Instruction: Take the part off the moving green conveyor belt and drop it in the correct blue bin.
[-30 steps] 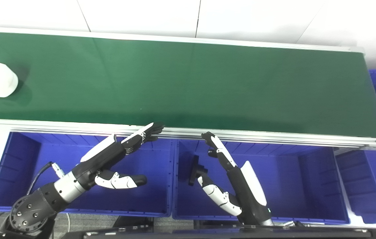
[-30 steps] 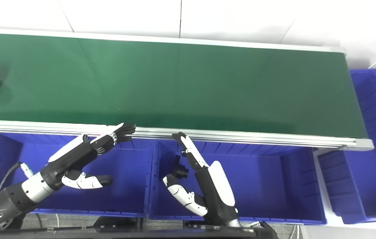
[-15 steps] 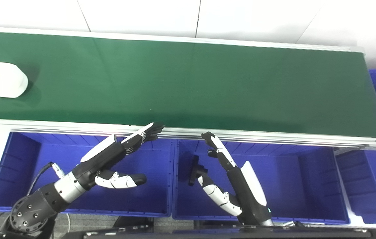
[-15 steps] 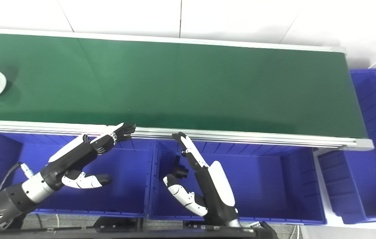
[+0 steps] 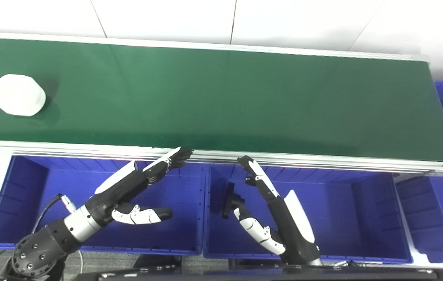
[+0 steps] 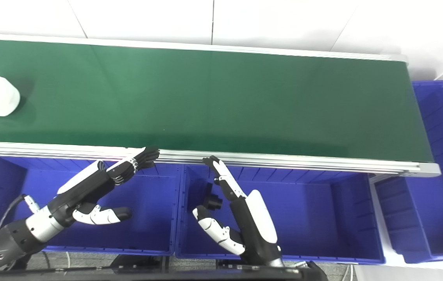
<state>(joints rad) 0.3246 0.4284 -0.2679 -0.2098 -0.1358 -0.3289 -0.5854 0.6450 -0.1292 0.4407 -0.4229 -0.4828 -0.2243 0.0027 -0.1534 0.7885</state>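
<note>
White wall stands behind the green conveyor belt (image 5: 221,97). The white part (image 5: 17,95) lies at its far left end, well apart from me. My left robot hand (image 5: 135,187) and right robot hand (image 5: 268,207) wait empty, fingers spread, above the blue bins (image 5: 190,246), ready for the catch.

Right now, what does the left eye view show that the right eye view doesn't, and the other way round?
Only the left eye view shows belt to the left of the white part and more of the left bin's left end. Only the right eye view shows nearly all of the far-right bin and white floor beyond. Both share the green belt, the open left hand, the open right hand, and a black part in the middle bin.
</note>
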